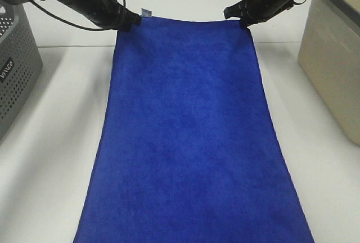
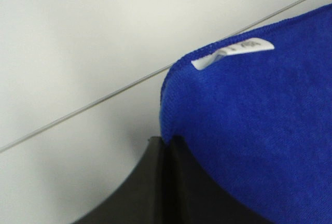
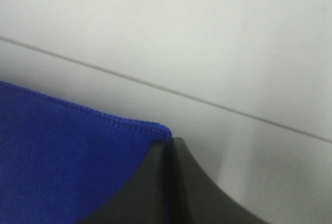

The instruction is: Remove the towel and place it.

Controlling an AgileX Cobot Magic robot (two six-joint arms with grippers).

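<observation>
Left gripper (image 1: pixel 135 21) and right gripper (image 1: pixel 245 25) each pinch a far towel (image 1: pixel 188 130) corner, keeping it spread flat

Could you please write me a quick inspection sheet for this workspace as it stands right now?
Surface: white table, bare on both sides of the cloth.
Job's things: blue towel spread flat, running from the far edge toward the camera and past the near edge of the overhead view; white tag at its far left corner.
Clutter: nothing seen.
Grippers: left gripper shut on the far left corner of the towel; right gripper shut on the far right corner.
Cables: black cable looping under the left arm, hanging beside the arm.
Surroundings: grey perforated basket at the left edge; beige bin at the right edge; white wall behind.
</observation>
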